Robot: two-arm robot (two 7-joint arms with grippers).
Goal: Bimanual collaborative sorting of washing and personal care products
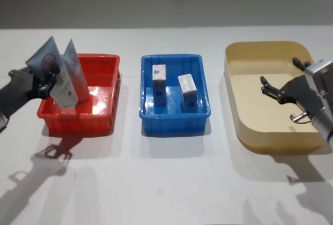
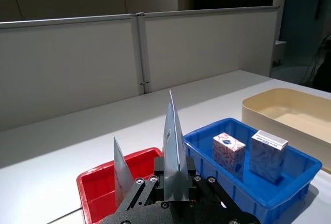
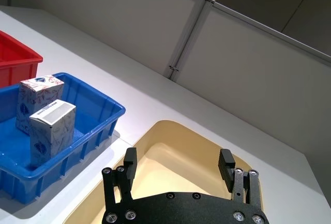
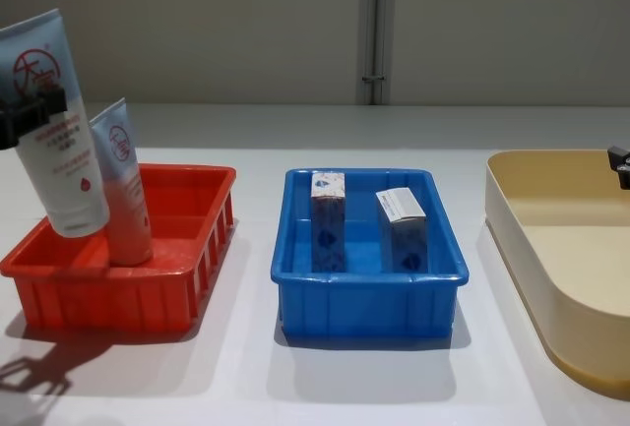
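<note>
The left gripper (image 1: 48, 74) grips a squeeze tube (image 4: 61, 165) nearly upright, cap down, the red tub (image 1: 99, 57) just below; the right gripper (image 3: 178, 155) hangs open over the beige tub (image 1: 260, 44).

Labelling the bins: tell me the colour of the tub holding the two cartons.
Blue. The tub shows best in the head view.

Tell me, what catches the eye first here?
Three tubs in a row: red tub left, blue tub middle, beige tub right. The left gripper clamps a squeeze tube over the red tub, beside a second tube standing in it; the right gripper hovers open over the beige tub.
</note>
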